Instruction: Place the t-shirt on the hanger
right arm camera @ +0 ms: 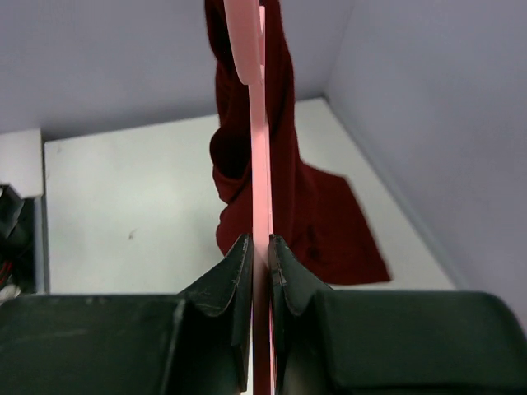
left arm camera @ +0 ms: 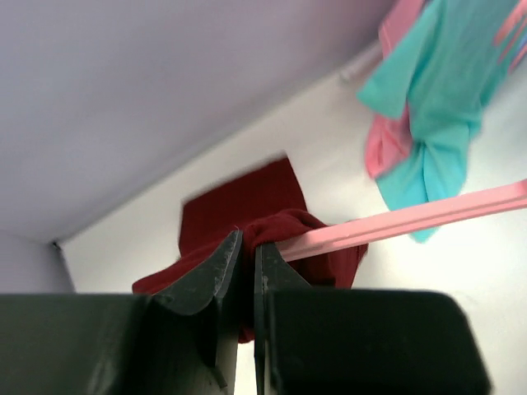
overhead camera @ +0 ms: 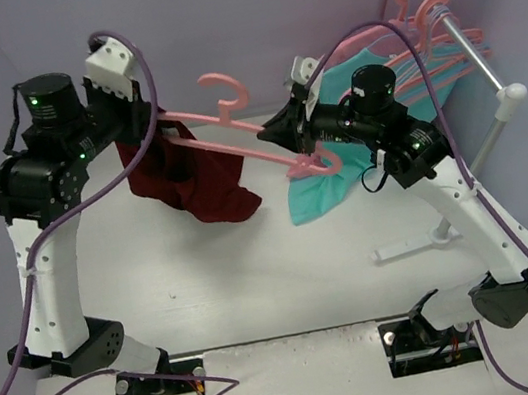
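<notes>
Hanging off the left gripper (left arm camera: 247,247), raised above the table's (overhead camera: 256,270) left half: the t-shirt (overhead camera: 195,179), a bunched maroon drape. Jaws there are almost closed, a thin slit between them, pinching shirt cloth where it gathers over the left end of the hanger (left arm camera: 412,218). Whether the plastic is also in that pinch, cannot tell.

- Hanger spans the gap between the 2 arms, hook up, tilted down to the right.
- Shirt sits only at the hanger's left end; the rest of the frame is bare.
- Right gripper (right arm camera: 257,243): jaws narrowed onto the hanger's thin bar at its right end, plastic between them.
- Behind it, a teal garment (overhead camera: 319,193) hangs from the rack (overhead camera: 468,52) at far right.
</notes>
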`<state>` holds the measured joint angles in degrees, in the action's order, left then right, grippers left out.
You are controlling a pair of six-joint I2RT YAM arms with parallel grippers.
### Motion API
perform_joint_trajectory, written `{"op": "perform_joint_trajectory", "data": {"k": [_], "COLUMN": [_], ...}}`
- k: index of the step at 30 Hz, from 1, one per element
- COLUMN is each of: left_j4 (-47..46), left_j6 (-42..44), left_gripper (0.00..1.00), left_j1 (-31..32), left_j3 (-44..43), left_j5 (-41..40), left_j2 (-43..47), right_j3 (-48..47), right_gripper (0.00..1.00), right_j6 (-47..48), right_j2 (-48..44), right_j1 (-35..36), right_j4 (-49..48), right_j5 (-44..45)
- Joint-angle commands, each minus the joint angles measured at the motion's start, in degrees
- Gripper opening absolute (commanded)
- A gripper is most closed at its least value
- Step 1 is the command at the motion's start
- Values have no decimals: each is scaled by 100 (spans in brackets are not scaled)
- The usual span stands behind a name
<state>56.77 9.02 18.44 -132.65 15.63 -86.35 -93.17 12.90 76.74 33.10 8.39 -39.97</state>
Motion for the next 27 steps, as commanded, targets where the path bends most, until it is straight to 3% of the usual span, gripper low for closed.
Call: {"op": "perform_joint_trajectory", "data": {"k": [1, 10, 17, 22, 27], "left_j4": [-332, -334, -330, -325, -358], "left_j6": [-196, -3, 307, 126, -177], "left_gripper": [0, 0, 0, 0, 0], "left_j1": [55, 116, 116, 116, 201], "left_j3": [-502, 1321, 1877, 1225, -437], "left_j5": [-132, 398, 594, 1336, 1697], "left_j2": [142, 499, 760, 506, 82], "right_j3": [-98, 1654, 1948, 1329, -82], "right_gripper": [0, 0, 0, 0, 0], "right_j6": [-260, -1049, -1281, -1264, -1279], "right_j2": [-63, -255, -453, -292, -49], "right_j1": [55, 675, 724, 636, 293], "right_j4": [-1366, -2422, -2714, -2772, -2797], "right_j5": [227, -57, -195, -371, -695]}}
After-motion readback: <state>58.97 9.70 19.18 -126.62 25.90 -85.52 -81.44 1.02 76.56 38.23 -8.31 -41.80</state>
